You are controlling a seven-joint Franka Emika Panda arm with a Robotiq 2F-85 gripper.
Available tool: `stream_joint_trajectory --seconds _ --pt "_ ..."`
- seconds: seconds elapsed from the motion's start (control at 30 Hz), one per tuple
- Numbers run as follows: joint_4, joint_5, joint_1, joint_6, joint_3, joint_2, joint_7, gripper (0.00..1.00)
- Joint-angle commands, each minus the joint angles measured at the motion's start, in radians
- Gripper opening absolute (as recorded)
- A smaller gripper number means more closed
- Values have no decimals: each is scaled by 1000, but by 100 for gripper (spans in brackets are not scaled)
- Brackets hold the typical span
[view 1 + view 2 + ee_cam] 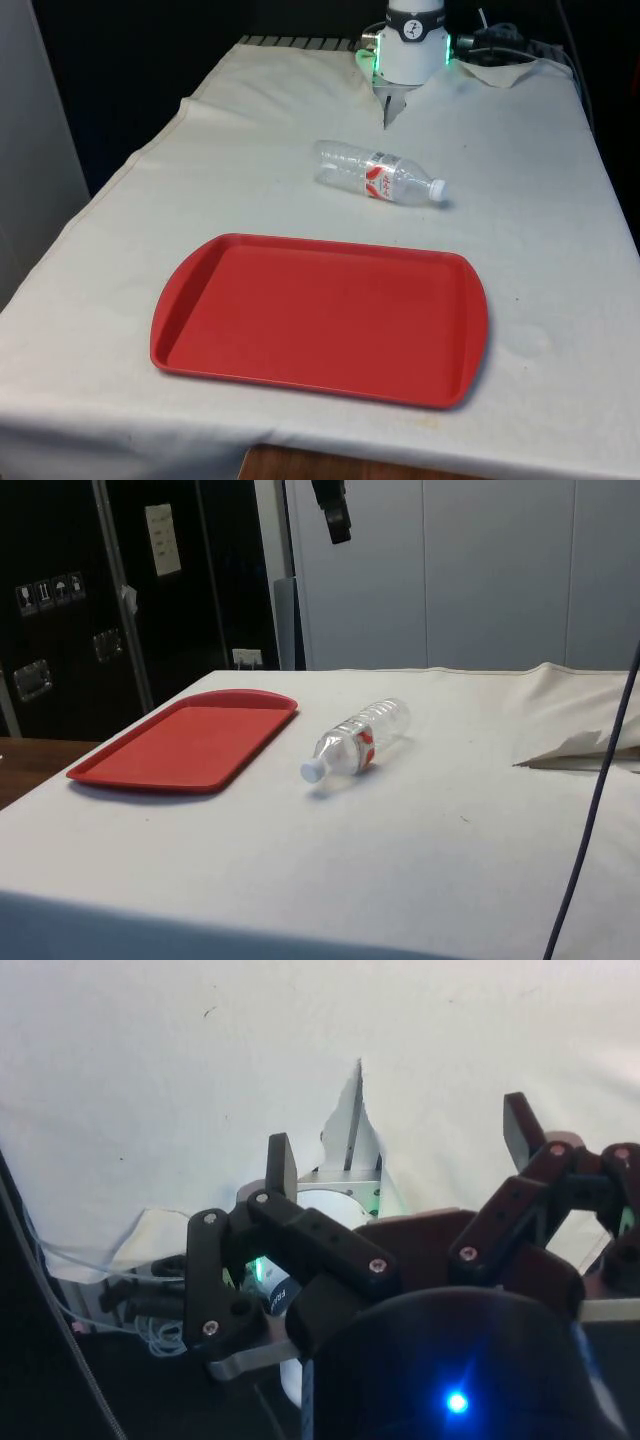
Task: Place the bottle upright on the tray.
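Observation:
A clear plastic bottle (378,177) with a red label and a white cap lies on its side on the white cloth, cap towards the front view's right. From the side, the bottle (358,740) rests just beside the tray. The red tray (320,318) sits nearer the camera, flat and with nothing on it; its rim (190,742) shows at the side view's left. My gripper (400,1145) hangs high above the table near the robot's base, open, with nothing between its fingers (283,1165). Its black tip (335,510) shows high above the bottle.
Cables (500,45) lie bunched at the table's far end by the robot base. A raised fold in the cloth (580,745) sits near that end. A dark cable (590,810) hangs across the side view's right.

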Motion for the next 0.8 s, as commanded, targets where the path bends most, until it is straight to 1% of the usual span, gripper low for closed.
stream_joint_trajectory --seconds 0.0,0.03,0.07,0.3,0.33,0.37,0.43,0.67,0.7,0.77 --pt "-7 -3 3 15 3 2 -8 100" --pt "-6 0 0 8 3 2 -11 100" --pt "-12 -3 3 21 7 3 -19 100" --pt "-27 -3 3 38 19 16 -62 100" --pt "-23 0 1 29 18 16 -61 100" --pt "-29 -3 3 41 20 18 -68 100" --pt "-34 -3 3 47 23 21 -79 100" --pt "-45 -3 4 61 35 37 -121 100" --pt "-39 0 1 50 33 36 -117 100" --pt "-47 -3 3 63 39 42 -131 100"
